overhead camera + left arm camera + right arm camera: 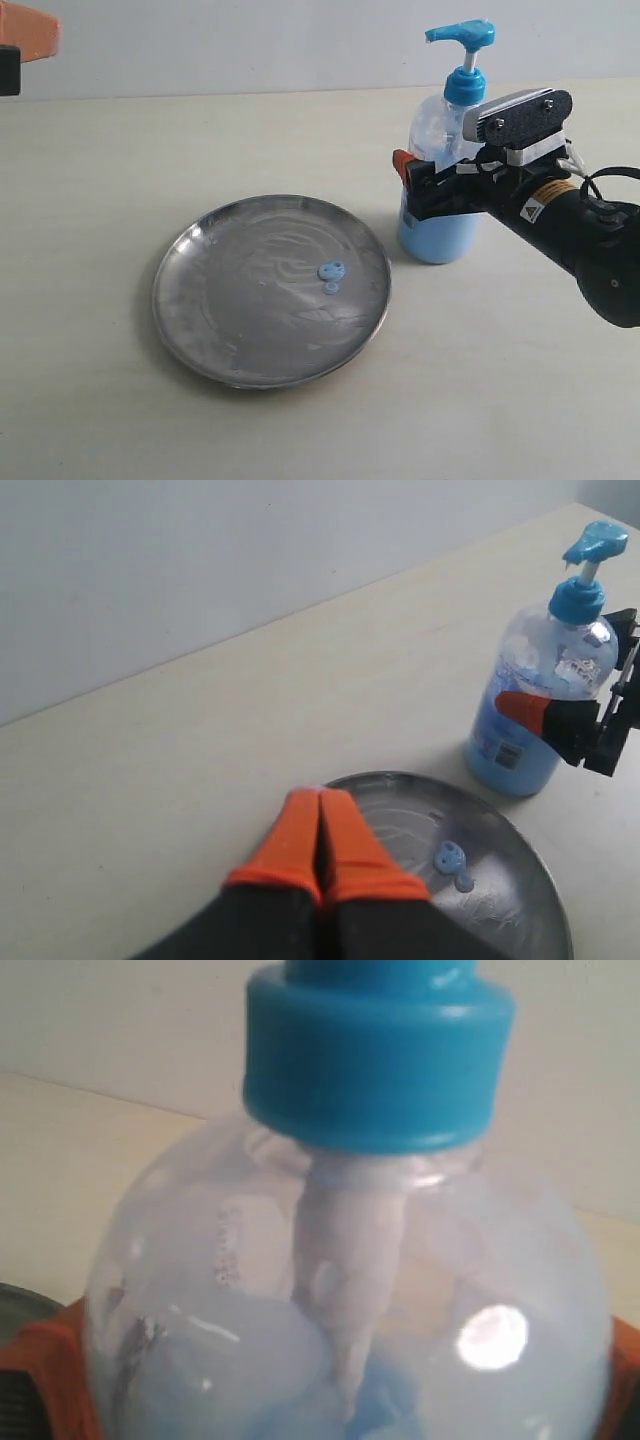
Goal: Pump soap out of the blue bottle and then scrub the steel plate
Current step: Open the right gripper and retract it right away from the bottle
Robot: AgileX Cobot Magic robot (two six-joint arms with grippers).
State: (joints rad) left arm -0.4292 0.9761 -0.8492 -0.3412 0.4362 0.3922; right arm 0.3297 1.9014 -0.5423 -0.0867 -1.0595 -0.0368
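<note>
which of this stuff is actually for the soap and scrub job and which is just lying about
For the job:
- blue pump bottle
- soap blobs on the plate
- steel plate

Just there:
- only the table under them; no other loose things show

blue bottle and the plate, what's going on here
The right gripper has its jaws on either side of the blue bottle, which stands upright on the table beside the steel plate. Whether it is squeezing the bottle is unclear. A couple of small soap blobs lie on the plate, so pumping looks done. The left gripper is off to the side, shut and holding nothing.
</note>
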